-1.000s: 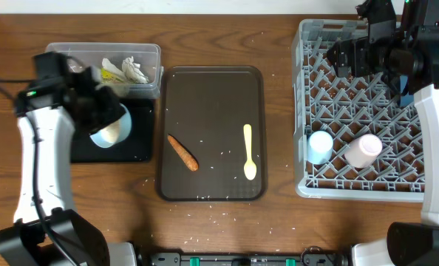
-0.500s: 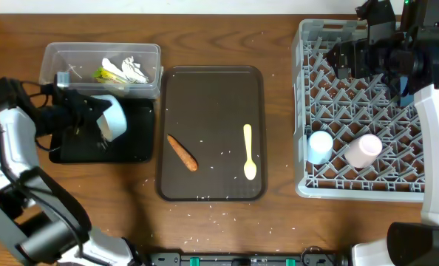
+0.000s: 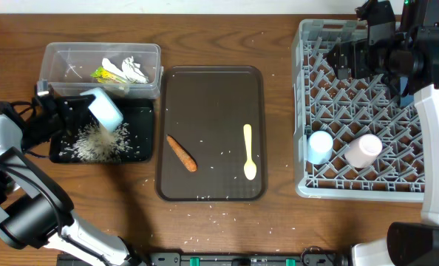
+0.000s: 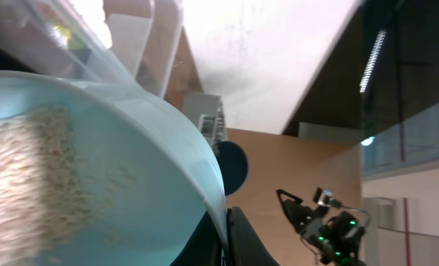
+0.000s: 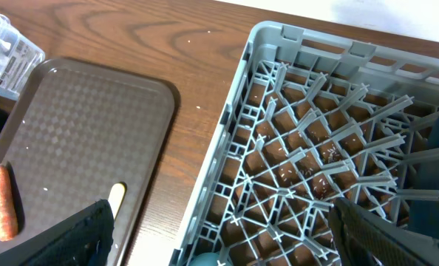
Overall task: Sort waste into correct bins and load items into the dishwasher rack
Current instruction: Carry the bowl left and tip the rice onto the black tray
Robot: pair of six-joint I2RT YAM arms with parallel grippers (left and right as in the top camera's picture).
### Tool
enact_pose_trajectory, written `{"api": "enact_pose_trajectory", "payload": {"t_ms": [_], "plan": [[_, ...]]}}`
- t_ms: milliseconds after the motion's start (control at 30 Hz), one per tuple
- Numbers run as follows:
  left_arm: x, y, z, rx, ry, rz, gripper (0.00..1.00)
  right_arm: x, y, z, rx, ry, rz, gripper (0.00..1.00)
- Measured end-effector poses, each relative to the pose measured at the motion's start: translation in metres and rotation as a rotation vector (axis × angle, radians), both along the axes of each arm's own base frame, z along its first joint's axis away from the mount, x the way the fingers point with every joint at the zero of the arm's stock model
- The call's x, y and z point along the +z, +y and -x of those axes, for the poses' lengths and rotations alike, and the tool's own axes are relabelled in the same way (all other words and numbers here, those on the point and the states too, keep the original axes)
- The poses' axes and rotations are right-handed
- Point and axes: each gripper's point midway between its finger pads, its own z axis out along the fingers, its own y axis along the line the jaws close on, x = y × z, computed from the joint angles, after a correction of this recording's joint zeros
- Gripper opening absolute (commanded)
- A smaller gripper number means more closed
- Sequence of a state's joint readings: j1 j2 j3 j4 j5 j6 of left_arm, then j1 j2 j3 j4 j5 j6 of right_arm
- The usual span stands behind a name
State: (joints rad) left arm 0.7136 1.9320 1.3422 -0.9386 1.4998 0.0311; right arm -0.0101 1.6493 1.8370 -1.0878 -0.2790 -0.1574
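left gripper point(image 3: 85, 112) | clamps tipped bowl point(image 3: 106, 109) | rice point(image 3: 94, 144) on black tray point(image 3: 140, 122)

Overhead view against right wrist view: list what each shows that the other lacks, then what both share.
Only overhead: the left pincer holding the bowl tilted over the black tray, the rice piled there, the tissue, the pink cup.
Only right wrist: a close, slanted look at the rack and its pegs, with white specks in its cells.
Both: the rack, brown serving tray, carrot stick, spoon.
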Motion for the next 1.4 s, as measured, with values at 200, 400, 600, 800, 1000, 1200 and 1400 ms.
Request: {"api": "enact_pose_trajectory", "payload": {"t_ms": [200, 400, 600, 800, 1000, 1200, 1400], "plan": [[0.006, -0.002, 0.004, 0.008, 0.024, 0.064, 0.06, 0.000, 0.000, 0.000, 0.000, 0.000, 0.000, 0.92], [0.008, -0.004, 0.006, 0.010, 0.045, 0.096, 0.06, 0.000, 0.000, 0.000, 0.000, 0.000, 0.000, 0.92], [0.010, -0.008, 0.011, 0.013, 0.110, 0.157, 0.06, 0.000, 0.000, 0.000, 0.000, 0.000, 0.000, 0.93], [0.010, -0.009, 0.012, 0.014, 0.130, 0.174, 0.06, 0.000, 0.000, 0.000, 0.000, 0.000, 0.000, 0.93], [0.009, -0.008, 0.010, 0.014, 0.116, 0.160, 0.07, 0.000, 0.000, 0.000, 0.000, 0.002, 0.000, 0.93], [0.010, -0.009, 0.011, 0.014, 0.127, 0.172, 0.06, -0.001, 0.000, 0.000, 0.000, 0.002, 0.000, 0.93], [0.005, -0.013, 0.010, -0.002, 0.134, 0.140, 0.06, 0.000, 0.000, 0.000, -0.001, 0.001, 0.000, 0.93]]}}
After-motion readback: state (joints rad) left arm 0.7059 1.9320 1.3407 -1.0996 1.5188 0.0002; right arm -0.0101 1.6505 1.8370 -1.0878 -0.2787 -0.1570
